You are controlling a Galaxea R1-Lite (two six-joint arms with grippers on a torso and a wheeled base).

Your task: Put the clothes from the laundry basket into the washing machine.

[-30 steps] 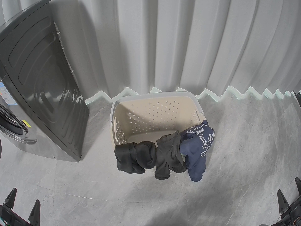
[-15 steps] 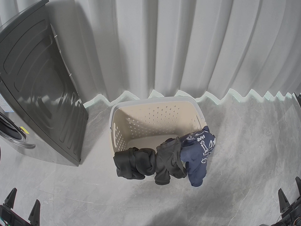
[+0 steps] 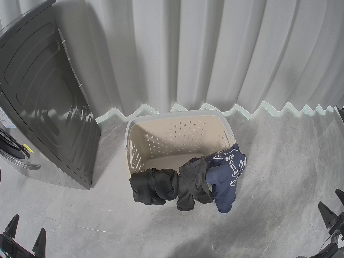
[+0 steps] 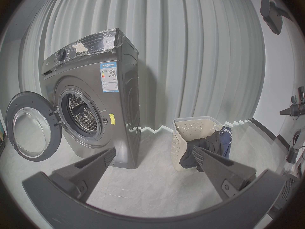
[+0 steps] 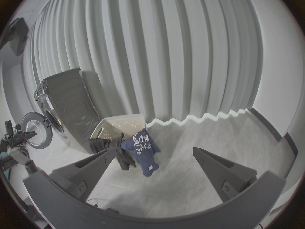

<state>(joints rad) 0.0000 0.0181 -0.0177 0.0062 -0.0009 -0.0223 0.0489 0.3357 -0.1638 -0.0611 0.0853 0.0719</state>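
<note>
Clothes (image 3: 191,185) drape the basket's (image 3: 172,114) near rim, handy for the left gripper (image 3: 28,230) and right gripper (image 3: 331,201), both spread and empty.

The washing machine (image 3: 46,101) is clad in dark grey sheet metal with a smooth satin sheen. Its control panel is covered by crinkled clear plastic film (image 4: 89,42), and its drum (image 4: 79,112) is made of shiny perforated metal. The laundry basket (image 3: 175,133) is moulded in matt beige plastic pierced with small holes, and soft matt cloth is seen in the black garment (image 3: 152,185), the dark grey garment (image 3: 193,183) and the navy printed garment (image 3: 224,178). The floor (image 3: 286,162) is laid in smooth, faintly glossy grey stone-look tiles, and the curtain (image 3: 215,43) is made of matt white pleated cloth.
</note>
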